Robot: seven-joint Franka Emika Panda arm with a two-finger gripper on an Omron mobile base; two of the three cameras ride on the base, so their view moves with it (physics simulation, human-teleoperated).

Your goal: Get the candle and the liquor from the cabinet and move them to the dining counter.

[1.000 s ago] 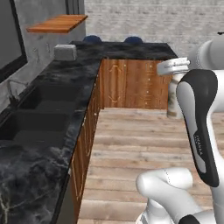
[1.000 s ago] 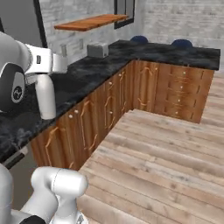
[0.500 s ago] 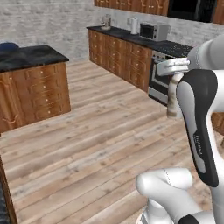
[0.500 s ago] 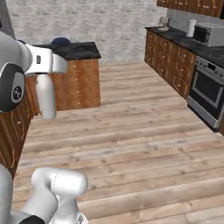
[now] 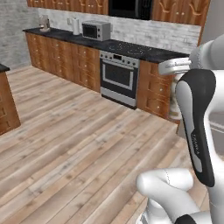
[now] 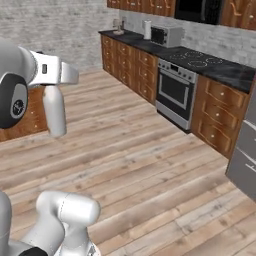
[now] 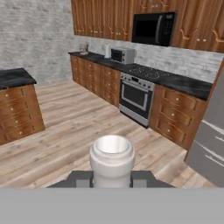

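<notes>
My gripper (image 7: 112, 177) is shut on the liquor (image 7: 112, 158), a pale grey-white bottle whose round mouth rises between the dark fingertips (image 7: 81, 178). From the right base camera the liquor (image 6: 53, 111) hangs below the white hand, over the wooden floor. From the left base camera a strip of the liquor (image 5: 173, 101) shows behind my forearm. The black-topped end of the dining counter (image 7: 14, 77) lies to the left, well apart from the bottle, and its corner (image 5: 2, 68) touches the left base view's left edge. The candle and the cabinet are out of view.
A steel oven (image 5: 118, 77) sits in a run of wooden cabinets with a black top (image 6: 215, 67) along the far wall, with a small silver microwave (image 5: 96, 29) on it. A grey fridge (image 7: 209, 146) stands at the right. Open plank floor (image 6: 140, 150) lies between.
The whole picture has swung: the base turned away from the corner counter with the shelf toward the oven wall. The bottle stays in my shut gripper.
</notes>
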